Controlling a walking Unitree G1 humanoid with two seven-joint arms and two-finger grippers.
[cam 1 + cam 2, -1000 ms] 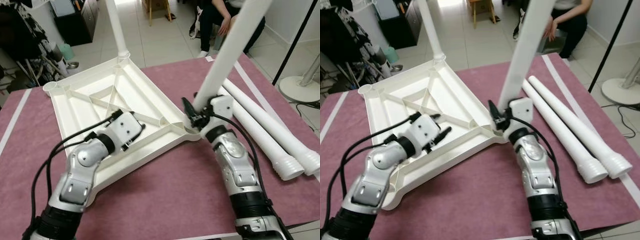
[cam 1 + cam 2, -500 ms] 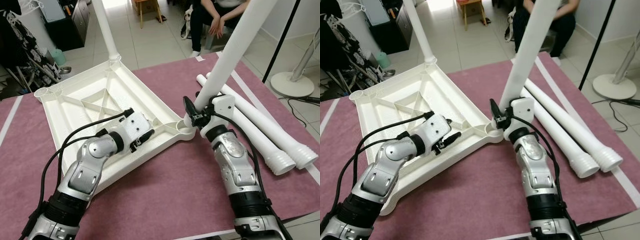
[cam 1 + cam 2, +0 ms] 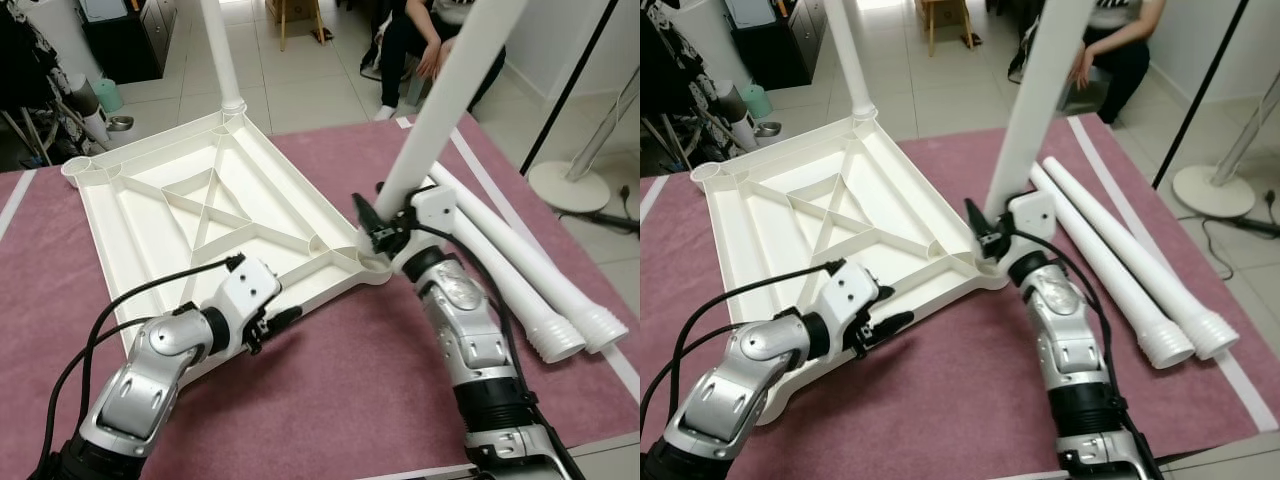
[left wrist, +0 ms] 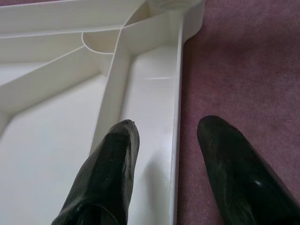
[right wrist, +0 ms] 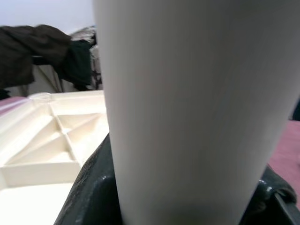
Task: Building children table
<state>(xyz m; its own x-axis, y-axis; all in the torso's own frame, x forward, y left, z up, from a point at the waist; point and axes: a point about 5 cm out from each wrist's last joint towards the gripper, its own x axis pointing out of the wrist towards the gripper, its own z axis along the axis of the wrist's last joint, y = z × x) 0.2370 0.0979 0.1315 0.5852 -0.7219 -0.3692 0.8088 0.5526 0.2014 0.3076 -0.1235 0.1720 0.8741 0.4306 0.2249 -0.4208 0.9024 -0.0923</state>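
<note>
The white tabletop (image 3: 150, 215) lies upside down on the purple mat. One white leg (image 3: 222, 55) stands fitted in its far corner. My right gripper (image 3: 375, 232) is shut on a second white leg (image 3: 440, 110), held upright and slightly tilted, with its foot at the near right corner socket (image 3: 372, 262). In the right wrist view that leg (image 5: 187, 108) sits between the black fingers (image 5: 89, 187). My left gripper (image 3: 280, 322) is open at the tabletop's near edge. In the left wrist view its fingers (image 4: 110, 168) straddle the rim (image 4: 177, 93), one inside, one over the mat.
Two loose white legs (image 3: 520, 270) lie side by side on the mat to the right. A person (image 3: 420, 40) sits beyond the table. A fan base (image 3: 565, 185) stands on the floor at right. White tape (image 3: 12, 205) lines the mat's left edge.
My left gripper has drawn back from over the tabletop's inner ribs to its near rim. The right gripper keeps its hold on the leg. The camera has shifted a little.
</note>
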